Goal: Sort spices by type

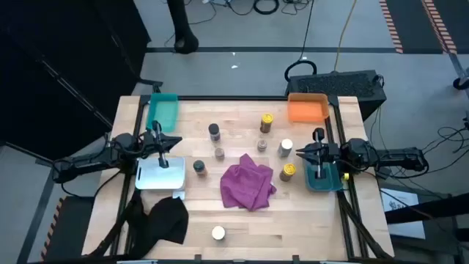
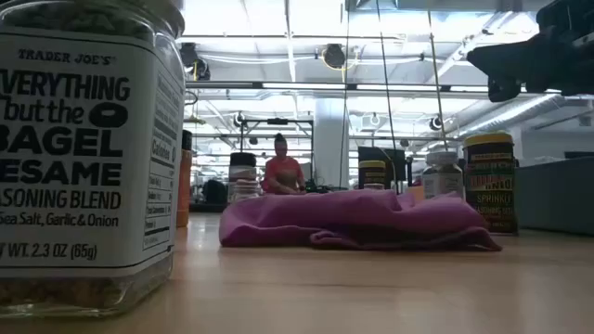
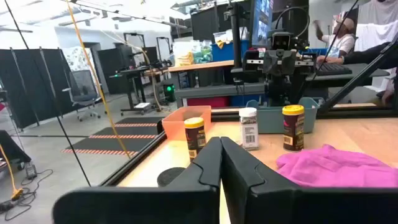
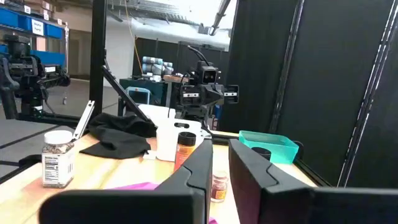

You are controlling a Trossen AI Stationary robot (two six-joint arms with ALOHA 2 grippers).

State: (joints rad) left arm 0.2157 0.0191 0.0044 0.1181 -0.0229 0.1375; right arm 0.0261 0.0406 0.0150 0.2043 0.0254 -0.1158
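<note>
From above, 8 spice jars ring the magenta cloth; the 6 o'clock one sits alone. Left gripper, fingers pressed together, hovers over the white tray; right gripper, nearly closed, over the blue tray. Low down, a sesame seasoning jar looms.

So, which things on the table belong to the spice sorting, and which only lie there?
For the job: spice jars.
Lying about: magenta cloth, black cloth.
</note>
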